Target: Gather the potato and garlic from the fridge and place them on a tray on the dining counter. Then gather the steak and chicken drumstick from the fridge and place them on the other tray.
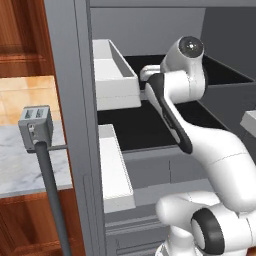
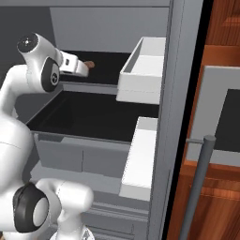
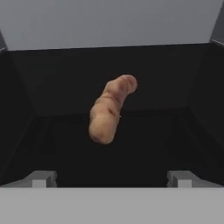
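Ahead, a knobbly tan chicken drumstick lies on the fridge's [image 2: 161, 140] matte black shelf, claw [image 3: 112, 178] spread wide.

Fridge [image 1: 75, 125] open, arm reaching in. Chicken drumstick on upper shelf [image 2: 108, 63] inside fridge, near back. Gripper [image 3: 111, 178] in front of chicken drumstick, apart from it, fingers wide. Door bins [image 2: 143, 70] on fridge doors, beside shelf. Lower shelf [image 2: 93, 117] under chicken drumstick shelf.

chicken drumstick: you see tan, matt skin, faintly blotched
fridge [image 1: 67, 100]: smooth grey, metal-looking shell, dark matt shelves
counter [image 1: 20, 160]: polished white-grey marble top, red-brown wood below
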